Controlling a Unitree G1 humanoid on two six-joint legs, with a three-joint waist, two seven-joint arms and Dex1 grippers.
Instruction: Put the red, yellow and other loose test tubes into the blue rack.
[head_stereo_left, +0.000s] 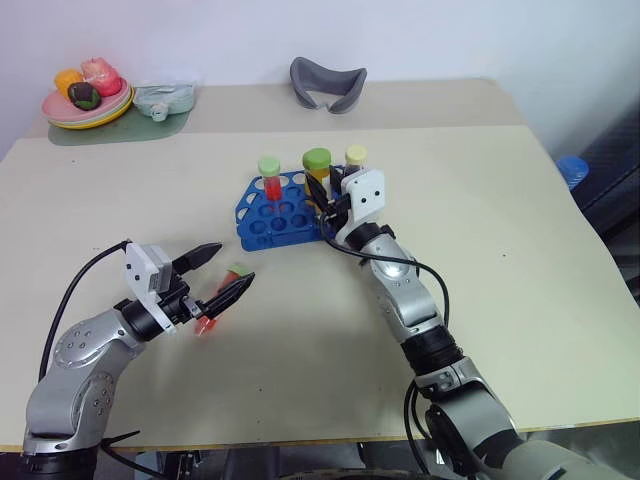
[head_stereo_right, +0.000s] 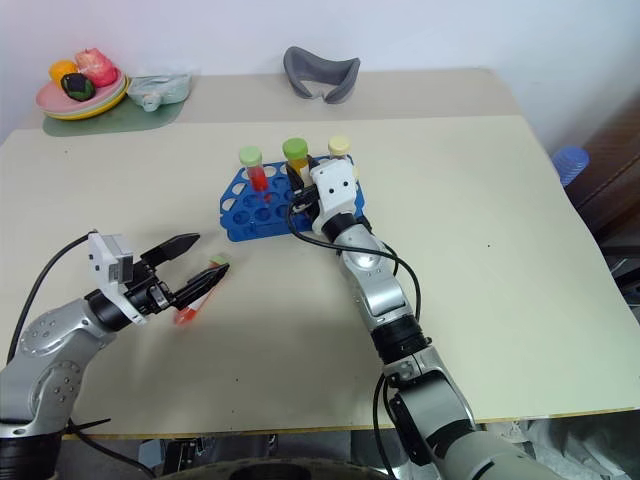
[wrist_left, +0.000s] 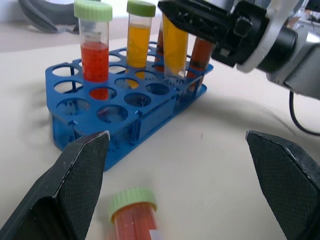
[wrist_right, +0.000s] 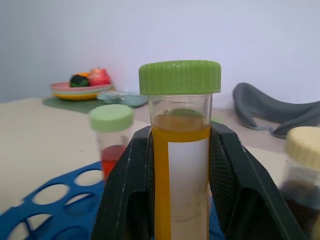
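The blue rack stands mid-table. A red tube, a yellow tube and a brown tube stand upright in its holes. My right gripper reaches the rack from its right side and is shut on another yellow tube with a green cap. That tube is upright, its lower end at the rack's holes. One loose red tube with a pale green cap lies on the table in front of the rack. My left gripper is open, its fingers either side of this tube, apart from it.
A plate of toy food and a pale green item sit at the far left corner. A grey curved object lies at the back centre. A blue thing shows past the table's right edge.
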